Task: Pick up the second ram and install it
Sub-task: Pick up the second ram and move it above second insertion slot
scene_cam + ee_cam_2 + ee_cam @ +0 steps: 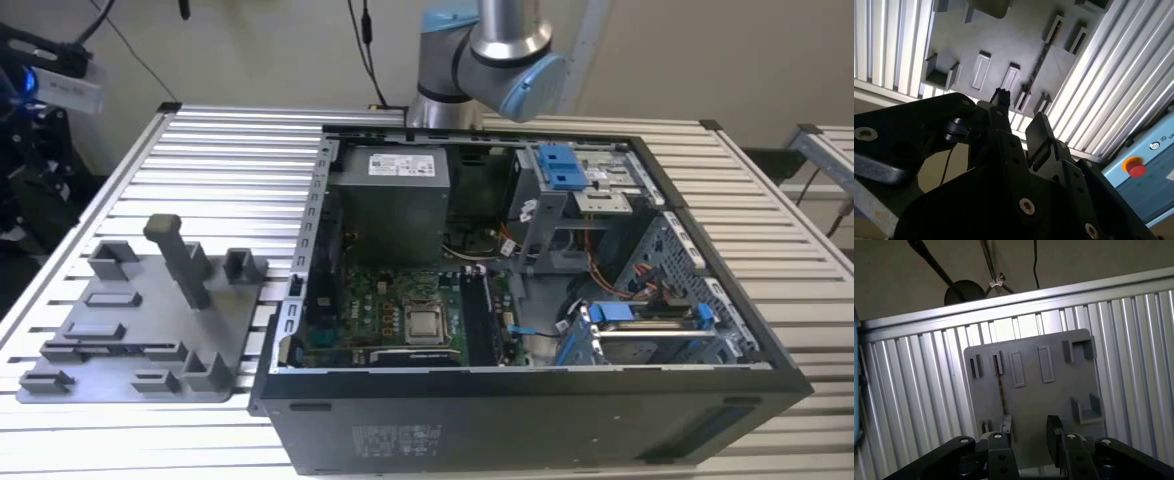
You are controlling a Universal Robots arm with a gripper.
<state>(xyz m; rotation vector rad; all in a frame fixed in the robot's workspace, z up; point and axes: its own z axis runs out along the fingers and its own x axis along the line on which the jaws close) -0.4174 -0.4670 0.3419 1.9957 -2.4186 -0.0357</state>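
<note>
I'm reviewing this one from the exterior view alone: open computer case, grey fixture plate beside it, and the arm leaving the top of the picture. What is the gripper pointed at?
Observer: In both wrist views the gripper points at the grey fixture plate on the slatted table, and is not touching it.
Operator: Is it carrying the second ram?
Observer: No. Its fingers are apart, with bare plate showing between them and nothing clamped.
Operator: So where is the stick?
Observer: The second ram stands edge-on in the plate, a thin dark strip that appears seated between small slotted blocks at its ends.
</note>
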